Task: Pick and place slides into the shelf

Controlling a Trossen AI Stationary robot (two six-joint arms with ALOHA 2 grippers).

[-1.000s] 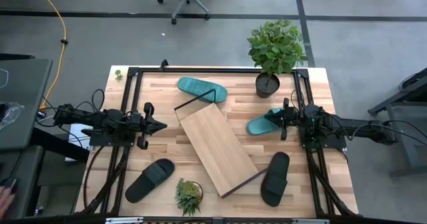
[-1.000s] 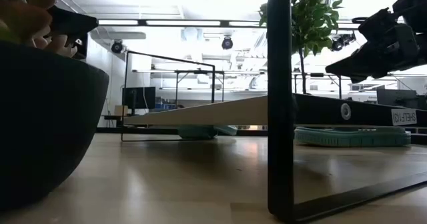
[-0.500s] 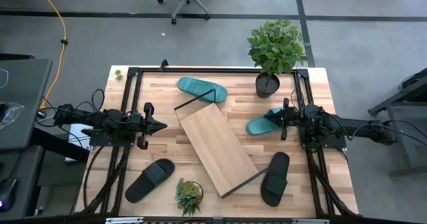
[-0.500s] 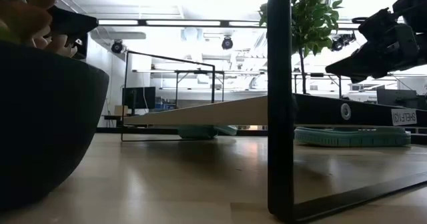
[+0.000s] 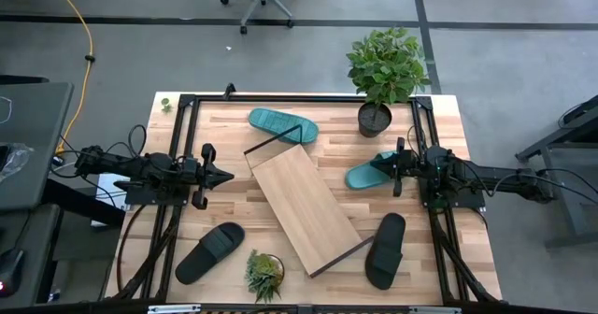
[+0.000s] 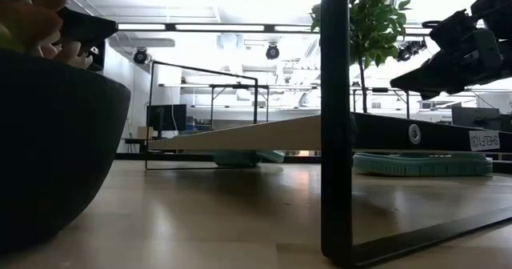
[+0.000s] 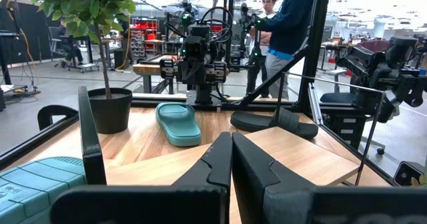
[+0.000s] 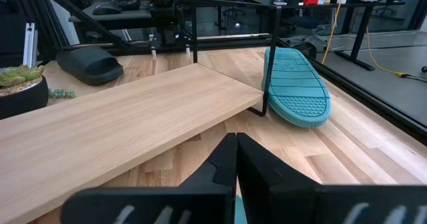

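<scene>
Shelf (image 5: 306, 208) bare at table centre, four slides around it: teal (image 5: 281, 124) at 12, teal (image 5: 372, 171) at 3, black (image 5: 385, 249) at 5, black (image 5: 209, 252) at 7. Left gripper (image 5: 224, 175) at 9, right gripper (image 5: 381, 165) over 3 o'clock teal; fingers pressed together, empty. Spread first, descend over strap, clamp crosswise.

The wooden table (image 5: 448, 118) carries shelf (image 5: 304, 206), four slides, two plants.
</scene>
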